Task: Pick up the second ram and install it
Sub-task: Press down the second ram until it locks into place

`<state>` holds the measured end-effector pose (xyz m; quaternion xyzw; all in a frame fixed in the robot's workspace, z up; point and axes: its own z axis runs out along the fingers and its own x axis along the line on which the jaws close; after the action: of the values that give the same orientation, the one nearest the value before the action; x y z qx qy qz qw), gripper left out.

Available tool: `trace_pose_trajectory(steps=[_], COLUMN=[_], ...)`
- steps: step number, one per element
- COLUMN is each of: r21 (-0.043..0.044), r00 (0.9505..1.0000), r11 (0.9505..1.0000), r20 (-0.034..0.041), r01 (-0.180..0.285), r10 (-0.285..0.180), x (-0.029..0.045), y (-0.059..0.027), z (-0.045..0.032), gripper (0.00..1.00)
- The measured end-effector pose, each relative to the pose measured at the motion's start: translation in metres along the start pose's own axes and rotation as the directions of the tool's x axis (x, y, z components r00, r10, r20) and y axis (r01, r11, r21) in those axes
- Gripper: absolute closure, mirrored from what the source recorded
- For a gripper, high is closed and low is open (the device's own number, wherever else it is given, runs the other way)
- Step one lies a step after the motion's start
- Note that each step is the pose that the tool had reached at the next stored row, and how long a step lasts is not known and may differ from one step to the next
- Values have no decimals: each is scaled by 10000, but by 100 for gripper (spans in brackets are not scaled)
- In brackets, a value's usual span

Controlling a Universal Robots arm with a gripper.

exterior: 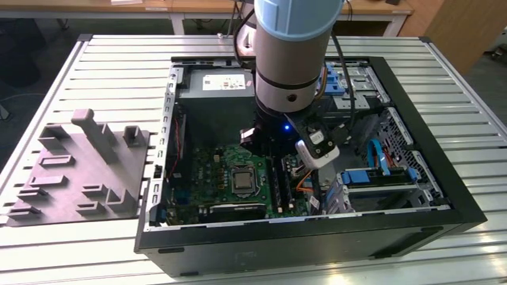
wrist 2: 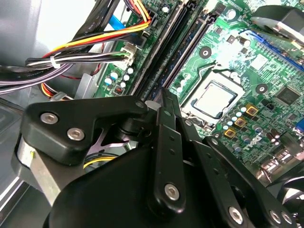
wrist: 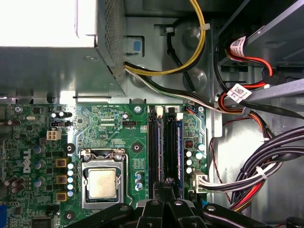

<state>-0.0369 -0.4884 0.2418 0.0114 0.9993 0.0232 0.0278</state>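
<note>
Pincer (wrist: 167, 192) low over the slots (wrist: 164, 147) beside the socket (wrist: 102, 183), inside the case (exterior: 412, 228) on the worktop (exterior: 119, 53). Its fingers appear pressed together, tips at the ram (wrist: 179, 152), which stands in a slot by the cables (wrist: 247, 180). Judged step: seating. Press straight down, evenly, keeping the board upright.

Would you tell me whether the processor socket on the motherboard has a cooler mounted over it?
No, the processor lies bare in its socket on the motherboard, its metal lid uncovered.
</note>
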Motion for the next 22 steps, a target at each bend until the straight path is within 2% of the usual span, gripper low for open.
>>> trace_pose_trajectory(steps=[6,18,22], r21=[-9,-10,-11], r00=[10000,10000,10000], r11=[10000,10000,10000], r20=[0,0,1], r01=[-1,0,2], r10=[1,0,-2], x=[1,5,5], y=[21,229,247], z=[0,10,12], gripper=[90,90,90])
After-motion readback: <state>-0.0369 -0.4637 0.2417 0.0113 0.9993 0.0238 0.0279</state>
